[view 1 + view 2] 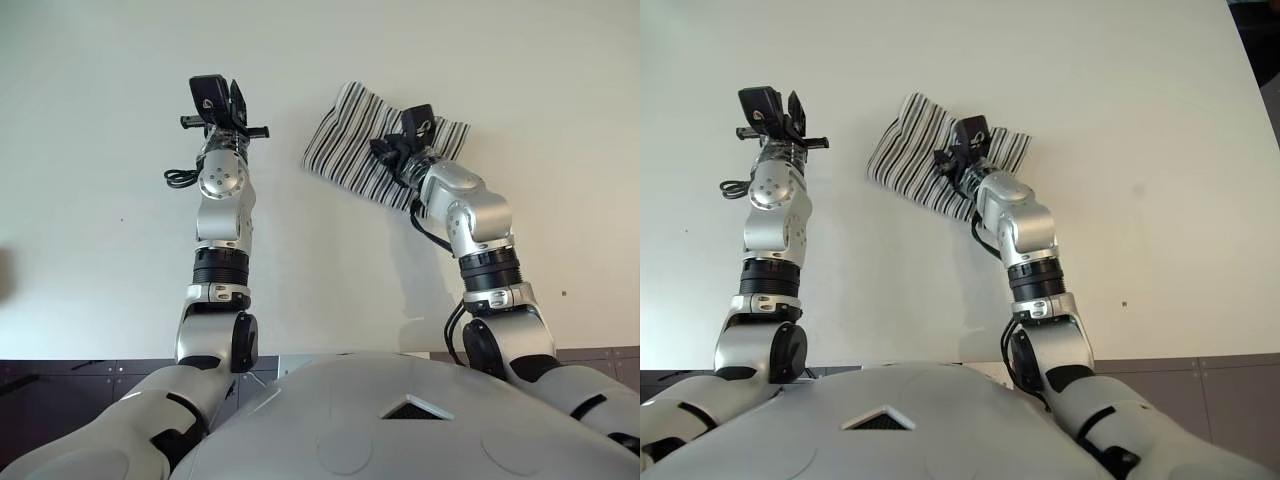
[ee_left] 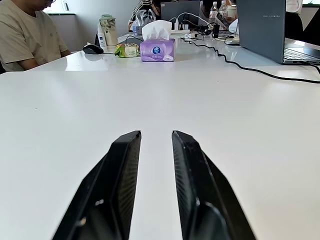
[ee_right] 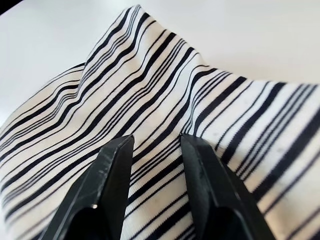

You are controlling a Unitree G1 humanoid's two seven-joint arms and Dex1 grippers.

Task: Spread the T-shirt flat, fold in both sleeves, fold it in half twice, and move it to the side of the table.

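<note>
Jaws on my right gripper (image 3: pixel 156 139) stand narrowly parted just above the black-and-white striped T-shirt (image 1: pixel 345 145). A ridge of cloth rises toward the gap, but nothing looks pinched. The shirt lies folded into a compact bundle on the white desk (image 1: pixel 120 330), far out ahead of me. My left gripper (image 2: pixel 156 135) hovers off to the shirt's left over bare desk, its jaws narrow and empty. The risk, as I judge it, is catching only the top layer, so the folds peel open when I drag the bundle sideways.
</note>
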